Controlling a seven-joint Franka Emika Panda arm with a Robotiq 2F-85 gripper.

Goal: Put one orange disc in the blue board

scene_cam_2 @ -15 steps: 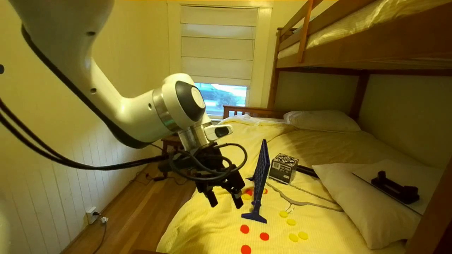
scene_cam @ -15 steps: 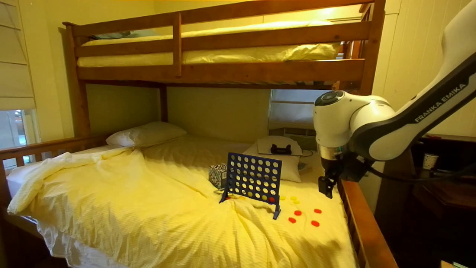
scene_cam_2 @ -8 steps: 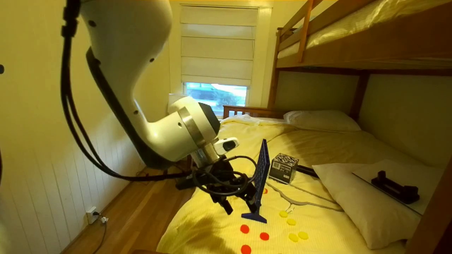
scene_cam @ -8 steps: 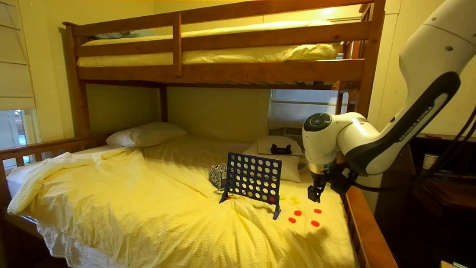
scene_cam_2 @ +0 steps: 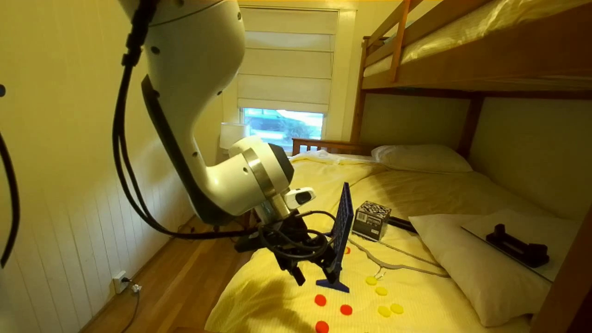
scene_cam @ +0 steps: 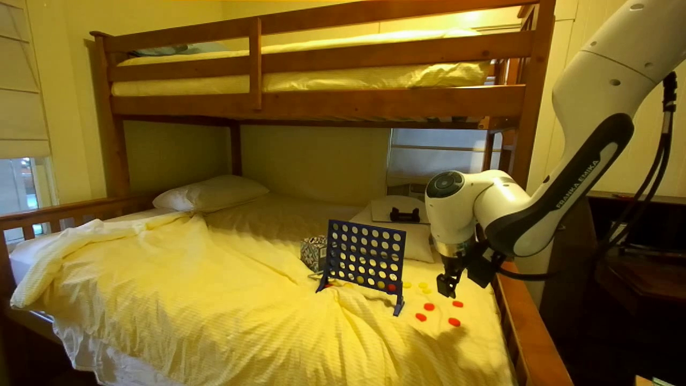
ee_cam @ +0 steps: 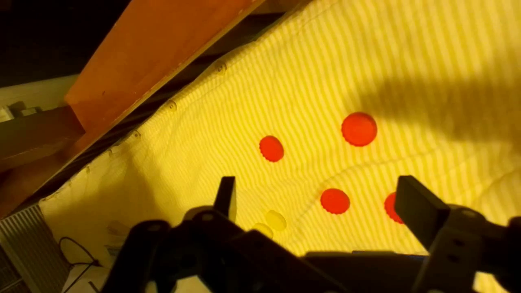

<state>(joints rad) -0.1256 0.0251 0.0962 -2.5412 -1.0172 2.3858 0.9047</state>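
Several red-orange discs lie flat on the yellow bedspread. In the wrist view there is a disc [ee_cam: 335, 201] between the fingers, two farther out [ee_cam: 359, 129] [ee_cam: 271, 148], and one [ee_cam: 393, 207] partly hidden behind the right finger. They also show in both exterior views [scene_cam: 454, 322] [scene_cam_2: 346, 310]. The blue board [scene_cam: 367, 227] stands upright beside them, edge-on in an exterior view [scene_cam_2: 343, 219]. A red disc [scene_cam: 392, 288] and yellow ones show in its bottom row. My gripper [ee_cam: 316, 187] is open and empty, above the bed near the discs, in both exterior views [scene_cam: 446, 289] [scene_cam_2: 316, 279].
Yellow discs [scene_cam_2: 384, 311] lie beyond the board's end. A patterned box [scene_cam_2: 371, 220] and a hanger [scene_cam_2: 393, 266] lie behind the board. A pillow [scene_cam_2: 462, 249] bears a black-handled plate. A wooden bed rail [scene_cam: 528, 327] runs along the bed's edge; the upper bunk is overhead.
The arm has moved down and in over the bed, bringing the gripper closer to the discs and the board's end. The gripper stays open. Discs and board have not moved.
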